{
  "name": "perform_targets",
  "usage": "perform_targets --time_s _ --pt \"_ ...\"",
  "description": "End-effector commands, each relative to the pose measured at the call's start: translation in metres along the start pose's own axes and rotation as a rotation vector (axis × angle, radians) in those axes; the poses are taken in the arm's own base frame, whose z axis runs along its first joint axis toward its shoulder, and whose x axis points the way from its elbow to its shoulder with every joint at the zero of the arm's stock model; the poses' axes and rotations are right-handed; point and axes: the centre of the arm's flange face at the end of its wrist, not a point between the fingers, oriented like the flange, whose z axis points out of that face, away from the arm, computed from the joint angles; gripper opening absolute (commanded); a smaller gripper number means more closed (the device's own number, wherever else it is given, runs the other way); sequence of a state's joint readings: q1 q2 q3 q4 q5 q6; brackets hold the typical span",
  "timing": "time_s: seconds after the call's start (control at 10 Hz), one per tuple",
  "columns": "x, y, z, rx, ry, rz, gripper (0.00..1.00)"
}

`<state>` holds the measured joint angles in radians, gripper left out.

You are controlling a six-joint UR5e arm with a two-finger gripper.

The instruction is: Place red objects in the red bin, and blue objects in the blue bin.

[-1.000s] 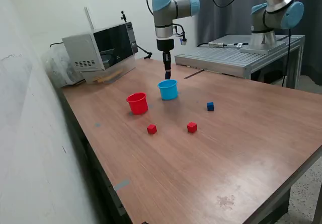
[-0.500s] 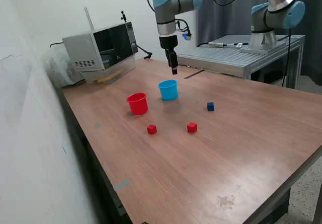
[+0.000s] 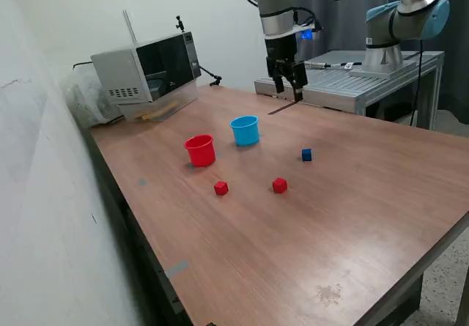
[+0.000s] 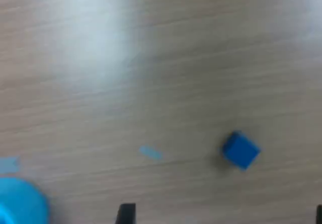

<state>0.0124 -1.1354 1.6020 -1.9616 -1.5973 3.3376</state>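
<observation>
My gripper (image 3: 288, 89) hangs open and empty high above the table, to the exterior view's right of the light blue cup. The red cup (image 3: 199, 150) stands to the blue cup's left. Two red cubes (image 3: 220, 187) (image 3: 279, 185) lie in front of the cups. One dark blue cube (image 3: 306, 154) lies right of the blue cup; a second blue cube is not in view. The wrist view shows the blue cube (image 4: 240, 150), the blue cup's rim (image 4: 20, 206) and two dark fingertips (image 4: 126, 214).
A microwave-like grey box (image 3: 146, 73) stands at the table's back left. A metal platform (image 3: 344, 84) with a second robot arm (image 3: 399, 18) stands behind the table at the right. A small pale blue mark (image 4: 151, 152) is on the tabletop.
My gripper has risen from just above the blue cup and moved to the exterior view's right. The cubes and cups have not moved.
</observation>
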Motion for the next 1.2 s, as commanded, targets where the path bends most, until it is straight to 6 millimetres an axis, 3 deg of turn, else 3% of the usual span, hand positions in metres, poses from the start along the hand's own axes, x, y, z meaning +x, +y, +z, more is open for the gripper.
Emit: perform_targets --time_s 0.0,0.2,0.4,0.6,0.8,1.1 --pt "0.029 -0.011 0.012 0.046 0.069 0.046 1.00" --pt "0.051 -0.014 0.045 0.095 0.053 0.124 1.00" --pt "0.052 -0.007 0.066 0.098 0.051 0.218 1.00" --pt "0.057 0.007 0.102 0.155 0.068 0.267 1.00" --pt "0.041 0.025 0.127 0.164 0.068 0.316 1.00" --pt "0.016 0.040 0.140 0.173 0.071 0.357 1.00"
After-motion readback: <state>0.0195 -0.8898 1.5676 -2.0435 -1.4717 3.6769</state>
